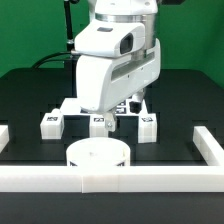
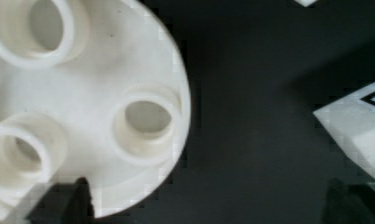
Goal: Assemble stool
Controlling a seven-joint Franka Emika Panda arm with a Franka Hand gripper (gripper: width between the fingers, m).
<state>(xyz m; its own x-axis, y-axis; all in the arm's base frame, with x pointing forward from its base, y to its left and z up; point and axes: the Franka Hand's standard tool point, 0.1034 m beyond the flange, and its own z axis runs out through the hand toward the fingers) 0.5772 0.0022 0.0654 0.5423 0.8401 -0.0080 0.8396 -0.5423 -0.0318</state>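
The seat is seen lying flat on the black table nr the front, just behind the front run of the white border rail; whether the two touch can't be told. Three legs are lined up in a row behind the seat and apart from it. The first leg is toward the exterior view's left, the middle leg is nr the centre, and the third leg is toward the exterior view's right. Each is marked w/ a b/w tag. The arm is held low above the row, and in that view the white hand is in plain sight, w/ both fingers showing below it.

In the wrist view the gripper is shown w/ its two dark fingertips spread wide; nothing is pinched btwn them. The seat's flat face, w/ three round holes, fills one side of the frame. One fingertip is seen over the seat's rim, but contact can't be judged. Bare table is seen in the gap btwn the tips. A tagged white piece is cut off at the frame edge nr the other fingertip, apart from the seat; whether it's one of the legs can't be told
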